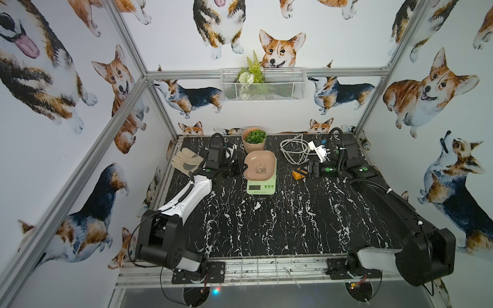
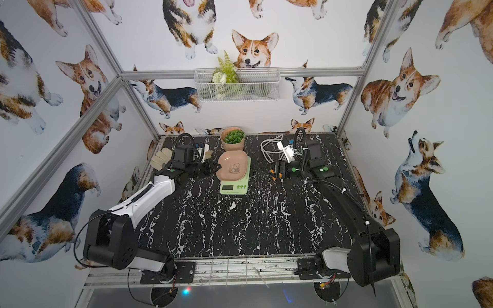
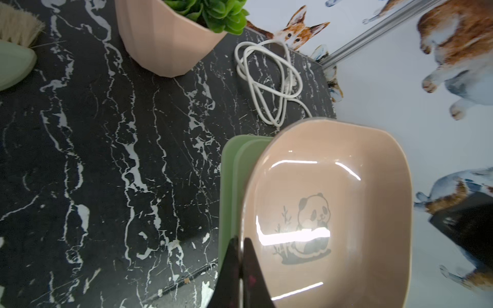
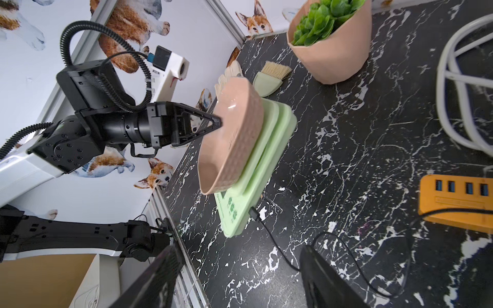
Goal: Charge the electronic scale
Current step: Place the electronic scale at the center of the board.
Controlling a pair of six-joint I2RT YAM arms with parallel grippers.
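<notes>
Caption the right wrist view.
Left hand pinches the pink dish on the electronic scale; a black cable joins its edge.

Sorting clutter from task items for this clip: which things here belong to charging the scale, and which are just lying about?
Job: electronic scale, panda dish gripped by left claw, black charging cable at the scale's side, orange power strip, open right claw.
Lying about: potted succulent, work glove, brush, wire basket, coiled white cord (may be the strip's).
</notes>
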